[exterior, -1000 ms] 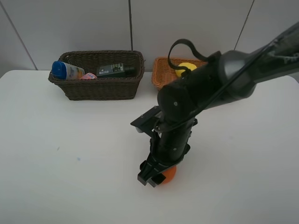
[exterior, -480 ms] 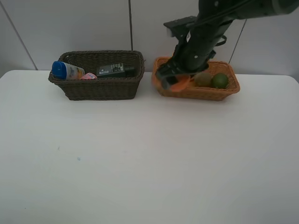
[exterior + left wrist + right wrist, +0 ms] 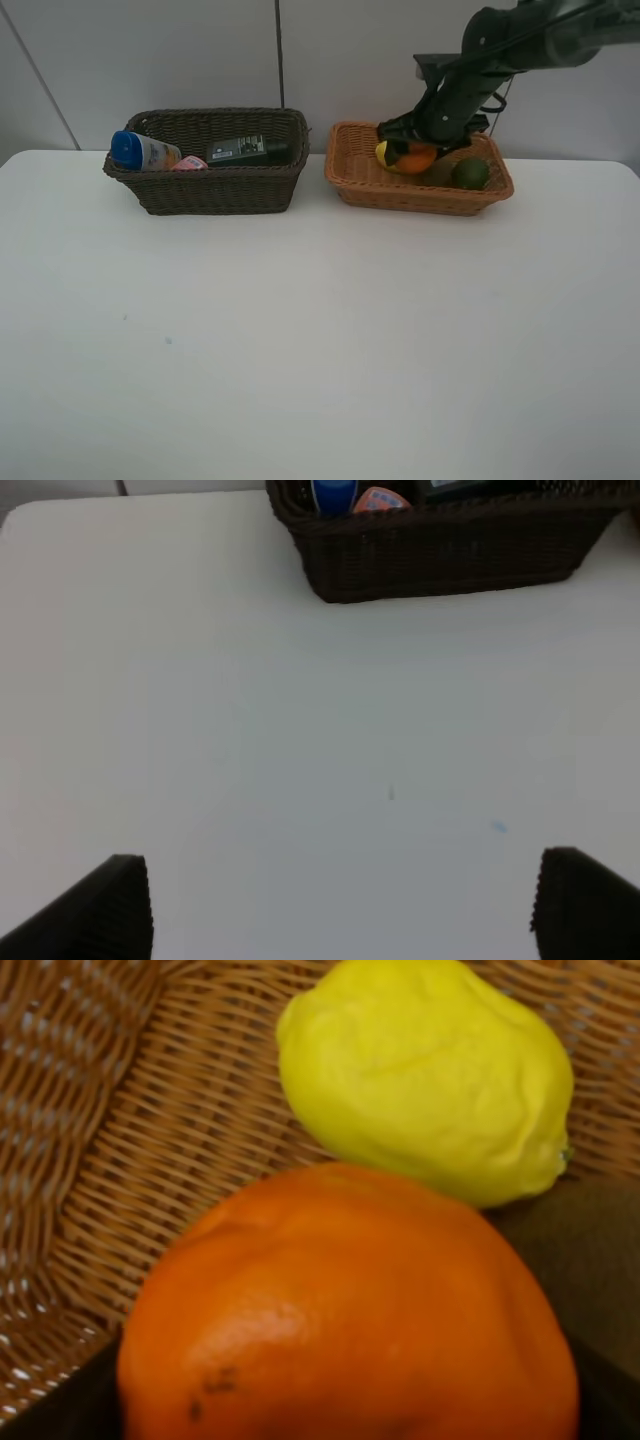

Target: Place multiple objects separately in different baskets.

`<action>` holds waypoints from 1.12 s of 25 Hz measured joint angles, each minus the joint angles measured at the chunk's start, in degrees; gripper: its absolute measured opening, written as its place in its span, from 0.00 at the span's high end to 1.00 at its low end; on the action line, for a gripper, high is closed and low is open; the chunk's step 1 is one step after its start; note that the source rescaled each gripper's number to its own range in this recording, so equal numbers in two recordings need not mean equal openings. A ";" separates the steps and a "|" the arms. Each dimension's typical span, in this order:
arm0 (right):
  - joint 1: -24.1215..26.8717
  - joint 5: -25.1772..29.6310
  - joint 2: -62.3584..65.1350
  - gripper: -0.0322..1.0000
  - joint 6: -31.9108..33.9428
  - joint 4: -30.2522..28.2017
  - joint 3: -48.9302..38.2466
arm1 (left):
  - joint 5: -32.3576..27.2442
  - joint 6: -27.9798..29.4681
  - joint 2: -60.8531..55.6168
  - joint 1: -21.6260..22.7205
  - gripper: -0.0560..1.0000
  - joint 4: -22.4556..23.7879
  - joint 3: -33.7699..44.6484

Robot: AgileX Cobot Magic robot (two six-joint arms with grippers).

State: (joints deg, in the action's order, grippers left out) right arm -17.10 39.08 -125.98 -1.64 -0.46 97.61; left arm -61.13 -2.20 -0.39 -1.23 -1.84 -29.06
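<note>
My right gripper [image 3: 413, 148] is shut on the orange [image 3: 416, 158] and holds it low inside the light tan basket [image 3: 420, 198]. In the right wrist view the orange [image 3: 350, 1310] touches the yellow lemon [image 3: 430, 1080]. The lemon [image 3: 383, 150], brown kiwi [image 3: 435, 176] and dark green fruit [image 3: 470, 173] lie in that basket. The dark brown basket [image 3: 215, 190] holds the white bottle with blue cap [image 3: 140, 150], the pink tube [image 3: 188, 163] and a black item [image 3: 242, 151]; I cannot tell case from pump bottle. My left gripper [image 3: 345, 910] is open over bare table.
The white table [image 3: 300, 340] spreads in front of both baskets. A grey panelled wall stands right behind them. In the left wrist view the dark basket [image 3: 450, 560] stands at the far side of the table.
My right arm lifted the orange from the table's front middle, carried it back and right, and now holds it inside the tan basket next to the lemon.
</note>
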 joint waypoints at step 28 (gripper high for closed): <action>25.08 6.25 34.39 0.03 4.14 -0.82 -16.26 | 0.00 0.00 0.00 0.72 0.02 0.00 0.00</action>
State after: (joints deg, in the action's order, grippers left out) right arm 7.98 45.33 -91.59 2.50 -1.29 81.35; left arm -61.13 -2.20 -0.39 -0.51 -1.84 -29.06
